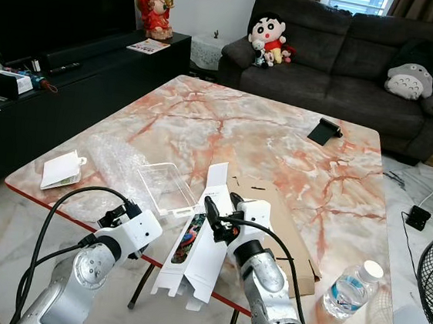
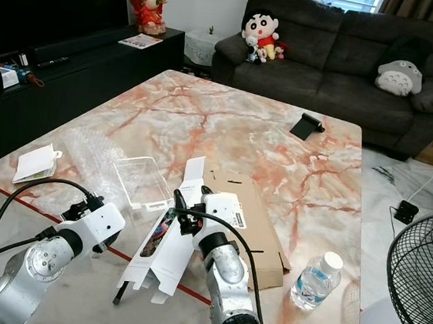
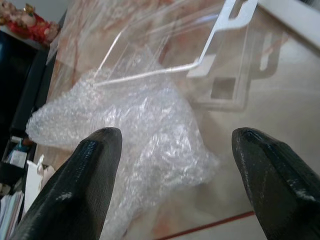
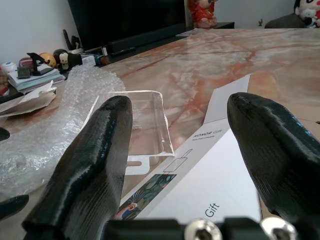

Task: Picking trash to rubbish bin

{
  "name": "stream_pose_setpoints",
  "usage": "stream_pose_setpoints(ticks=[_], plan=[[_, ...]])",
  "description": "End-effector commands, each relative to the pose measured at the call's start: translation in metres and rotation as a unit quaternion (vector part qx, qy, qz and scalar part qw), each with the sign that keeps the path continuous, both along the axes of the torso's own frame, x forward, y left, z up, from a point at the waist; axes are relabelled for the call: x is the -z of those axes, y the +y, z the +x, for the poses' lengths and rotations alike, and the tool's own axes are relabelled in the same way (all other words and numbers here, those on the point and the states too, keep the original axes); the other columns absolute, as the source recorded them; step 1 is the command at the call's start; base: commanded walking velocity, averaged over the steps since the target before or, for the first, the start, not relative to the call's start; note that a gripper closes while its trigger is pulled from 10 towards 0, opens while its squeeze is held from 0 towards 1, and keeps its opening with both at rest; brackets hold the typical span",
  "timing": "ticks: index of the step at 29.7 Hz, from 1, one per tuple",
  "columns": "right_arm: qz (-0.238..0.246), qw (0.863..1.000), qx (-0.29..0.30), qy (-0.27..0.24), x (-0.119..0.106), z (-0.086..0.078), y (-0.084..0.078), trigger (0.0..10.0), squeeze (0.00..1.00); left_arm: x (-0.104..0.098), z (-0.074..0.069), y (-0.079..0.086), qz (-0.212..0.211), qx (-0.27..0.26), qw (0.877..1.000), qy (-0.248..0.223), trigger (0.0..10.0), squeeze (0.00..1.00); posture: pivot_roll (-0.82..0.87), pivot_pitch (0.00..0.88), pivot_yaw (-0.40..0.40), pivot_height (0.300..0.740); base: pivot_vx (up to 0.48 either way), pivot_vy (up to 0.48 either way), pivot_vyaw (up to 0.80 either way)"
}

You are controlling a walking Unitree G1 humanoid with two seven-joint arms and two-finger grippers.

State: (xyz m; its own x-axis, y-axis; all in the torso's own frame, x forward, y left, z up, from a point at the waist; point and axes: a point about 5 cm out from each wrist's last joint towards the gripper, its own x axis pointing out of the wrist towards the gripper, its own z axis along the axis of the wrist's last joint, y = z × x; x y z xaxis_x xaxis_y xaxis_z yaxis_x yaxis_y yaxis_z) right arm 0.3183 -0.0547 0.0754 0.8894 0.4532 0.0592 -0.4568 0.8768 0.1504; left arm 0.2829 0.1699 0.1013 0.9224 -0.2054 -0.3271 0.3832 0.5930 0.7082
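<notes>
Right wrist view shows the flattened white carton (image 4: 210, 165), printed "Gift", lying at the marble table's (image 1: 281, 138) near edge, with the right gripper (image 1: 221, 209) above it, its 2 fingers spread apart and empty. Just beside the carton sits a clear plastic tray (image 1: 163, 186), then crumpled bubble wrap (image 3: 125, 130) toward the robot's left. The left gripper (image 3: 177, 180) hovers near the bubble wrap, fingers apart, holding nothing. Brown cardboard (image 1: 279, 230) lies under the right arm. A plastic water bottle (image 1: 350, 288) stands at the table's right corner.
</notes>
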Motion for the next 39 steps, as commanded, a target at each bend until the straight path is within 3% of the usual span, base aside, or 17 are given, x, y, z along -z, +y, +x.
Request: stream_pose_setpoints(ticks=[1,16,31,32,39], plan=[[0.003,1.000,-0.010,0.001,-0.001,-0.001,0.006,10.0,0.00,-0.002,0.003,-0.003,0.006,0.005,1.000,0.000,10.0,0.00,0.08,0.000,-0.055,0.740,0.000,0.000,0.00],[0.003,1.000,-0.007,0.003,0.000,0.000,0.004,10.0,0.00,0.001,0.017,-0.001,0.017,-0.040,0.999,0.002,10.0,0.00,0.07,0.000,-0.063,0.740,0.000,0.000,0.00],[0.003,1.000,-0.008,0.005,0.000,-0.001,0.005,10.0,0.00,0.004,0.017,0.009,0.029,-0.074,0.997,0.016,9.9,0.00,0.07,0.011,-0.066,0.740,0.000,0.000,0.00],[0.003,1.000,-0.008,0.005,0.000,-0.001,0.005,10.0,0.00,0.004,0.017,0.009,0.029,-0.073,0.997,0.017,0.0,0.00,0.07,0.011,-0.064,0.740,0.000,0.000,0.00],[0.002,1.000,-0.008,0.007,0.000,-0.001,0.005,10.0,0.00,0.003,0.019,0.006,0.029,-0.068,0.997,0.015,0.0,0.00,0.07,0.012,-0.065,0.740,0.000,0.000,0.00]])
